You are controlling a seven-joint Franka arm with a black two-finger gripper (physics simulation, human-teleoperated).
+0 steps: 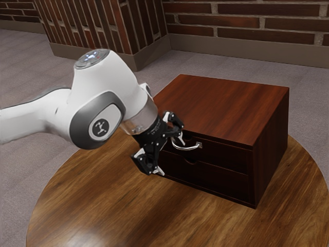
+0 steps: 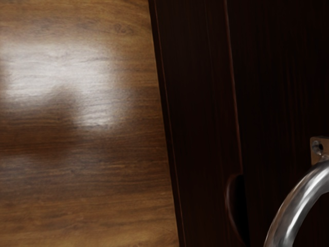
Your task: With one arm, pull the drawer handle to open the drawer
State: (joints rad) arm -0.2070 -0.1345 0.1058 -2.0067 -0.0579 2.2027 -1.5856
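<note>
A dark wooden cabinet [image 1: 226, 108] with two drawers stands on the round wooden table [image 1: 103, 206]. The upper drawer [image 1: 226, 152] carries a curved silver handle [image 1: 187, 146]. My black gripper [image 1: 176, 135] is right at that handle's end nearer the arm, pressed close to the drawer front. In the wrist view the silver handle [image 2: 295, 206] arcs up to its mounting plate [image 2: 318, 149], just beside the hand. The upper drawer front looks level with the lower drawer [image 1: 211, 175].
The lower drawer has a small cut-out pull [image 2: 234, 206] in its top edge. Bare tabletop [image 2: 77, 128] lies in front of the cabinet. A brick wall [image 1: 247, 23] stands behind, beyond grey floor.
</note>
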